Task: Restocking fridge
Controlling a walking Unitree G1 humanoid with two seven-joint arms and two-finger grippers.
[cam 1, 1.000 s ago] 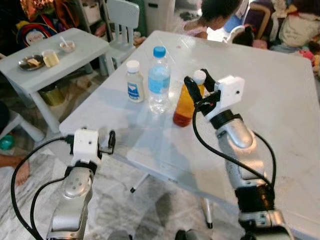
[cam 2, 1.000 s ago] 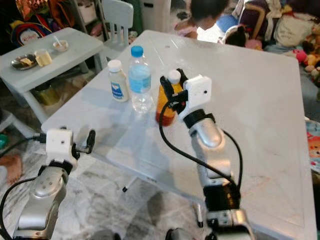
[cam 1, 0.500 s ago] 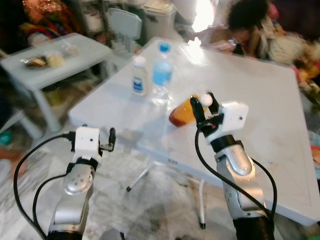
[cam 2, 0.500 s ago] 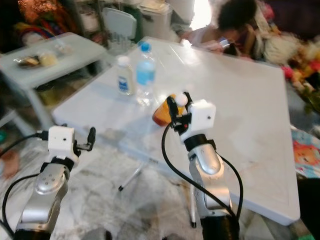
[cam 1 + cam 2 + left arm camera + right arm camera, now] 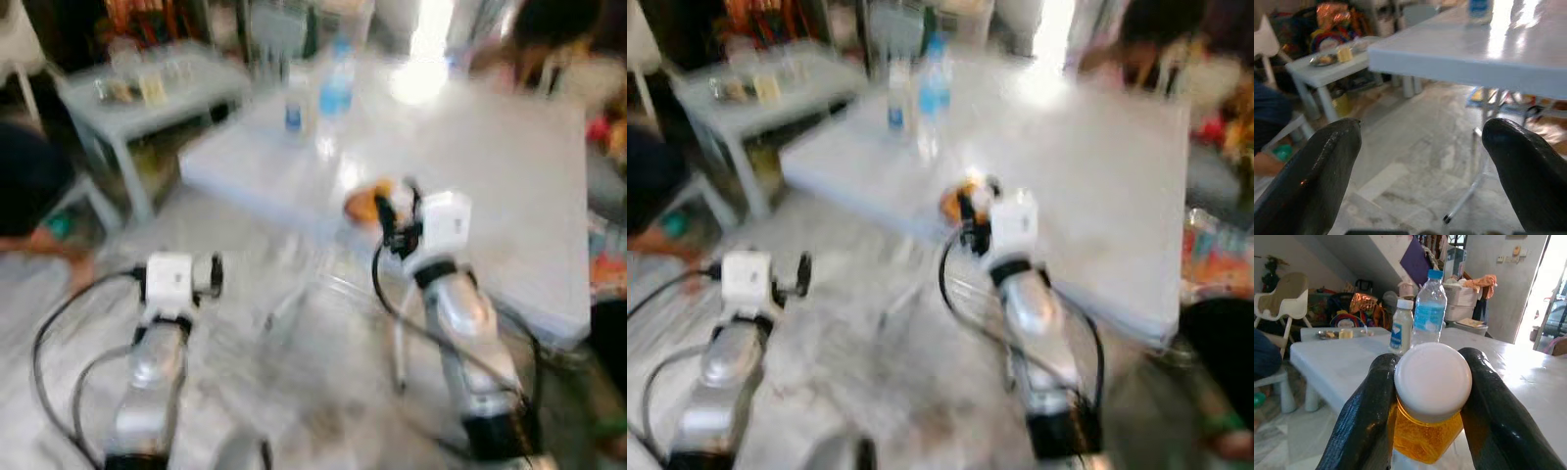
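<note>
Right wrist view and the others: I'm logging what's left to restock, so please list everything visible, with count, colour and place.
Orange juice bottle with white cap: one, orange, gripped at the neck between the right gripper's fingers.
Clear water bottle with blue cap and label: one, standing on the white table.
Small white bottle with blue label: one, beside the water bottle.
Large white table: one, bearing both standing bottles.
Small pale side table: one, with a dish of food, beyond the large table.
White high chair: one, at the back of the room.
People: at least two, blurred, one beyond the table's far side and one at the left.
Left gripper: black fingers apart, above the marble floor.
Right gripper: black fingers closed on the juice bottle.
</note>
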